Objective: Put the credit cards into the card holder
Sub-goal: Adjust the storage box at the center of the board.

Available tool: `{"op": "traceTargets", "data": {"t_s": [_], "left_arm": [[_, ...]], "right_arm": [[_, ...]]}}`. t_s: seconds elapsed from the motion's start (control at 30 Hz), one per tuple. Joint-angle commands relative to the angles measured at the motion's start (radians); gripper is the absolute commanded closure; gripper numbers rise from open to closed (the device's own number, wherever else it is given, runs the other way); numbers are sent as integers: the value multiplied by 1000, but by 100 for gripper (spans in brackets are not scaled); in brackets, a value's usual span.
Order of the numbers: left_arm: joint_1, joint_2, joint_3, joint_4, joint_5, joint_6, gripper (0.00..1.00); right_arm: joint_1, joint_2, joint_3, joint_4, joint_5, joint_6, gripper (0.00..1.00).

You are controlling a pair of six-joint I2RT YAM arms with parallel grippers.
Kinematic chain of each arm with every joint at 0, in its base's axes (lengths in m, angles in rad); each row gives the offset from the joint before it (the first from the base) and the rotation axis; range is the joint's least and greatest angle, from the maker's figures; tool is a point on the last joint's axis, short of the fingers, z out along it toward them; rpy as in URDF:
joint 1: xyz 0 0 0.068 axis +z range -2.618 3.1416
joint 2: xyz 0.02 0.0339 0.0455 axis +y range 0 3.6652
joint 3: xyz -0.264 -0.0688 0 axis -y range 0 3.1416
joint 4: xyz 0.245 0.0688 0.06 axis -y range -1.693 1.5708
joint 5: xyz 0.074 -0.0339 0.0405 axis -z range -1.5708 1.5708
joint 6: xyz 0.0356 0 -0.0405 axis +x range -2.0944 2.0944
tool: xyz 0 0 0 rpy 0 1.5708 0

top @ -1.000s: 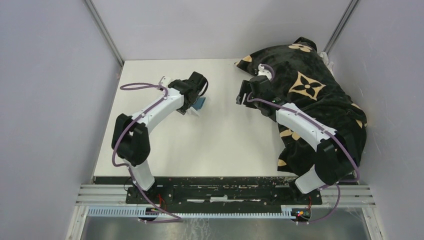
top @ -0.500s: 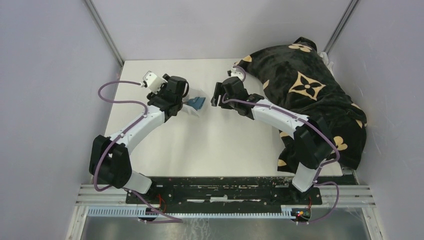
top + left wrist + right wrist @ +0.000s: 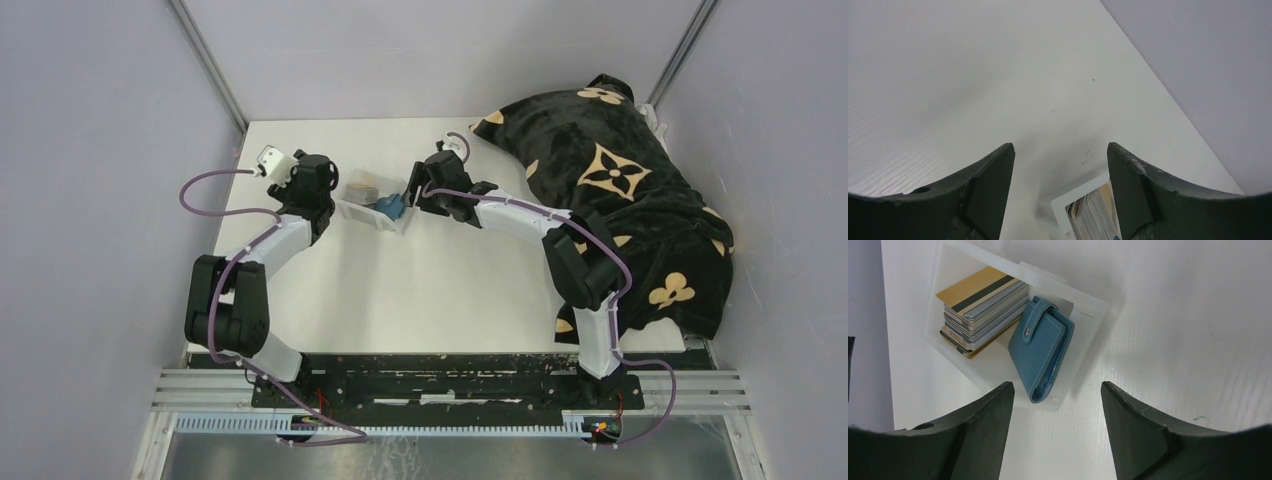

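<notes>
Left gripper (image 3: 1060,150) and right gripper (image 3: 1055,390) both released, empty. In the right wrist view, upper left, a clear tray (image 3: 1088,310) holds the cards (image 3: 980,300), stacked, with the wallet (image 3: 1043,347) snapped shut against them. Recommend: lift wallet out first, pinching squarely across its spine.

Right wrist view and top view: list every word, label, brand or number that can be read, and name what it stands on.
No readable text in these views.
credit cards: top face shows only a dark stripe, no print legible.
card holder: plain, one snap, no lettering.
blanket: tan flower motifs only, no letters.
</notes>
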Motion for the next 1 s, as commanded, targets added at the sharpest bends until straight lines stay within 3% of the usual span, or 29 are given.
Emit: {"op": "traceTargets", "data": {"t_s": [0.0, 0.67, 0.97], "left_arm": [[37, 50, 4, 167, 80, 73, 25], [83, 208, 20, 262, 195, 76, 26], [89, 247, 22, 272, 225, 74, 27]], "right_arm": [[4, 41, 89, 53, -30, 32, 29], [3, 180, 196, 65, -88, 81, 33], [2, 200, 207, 79, -107, 90, 45]]}}
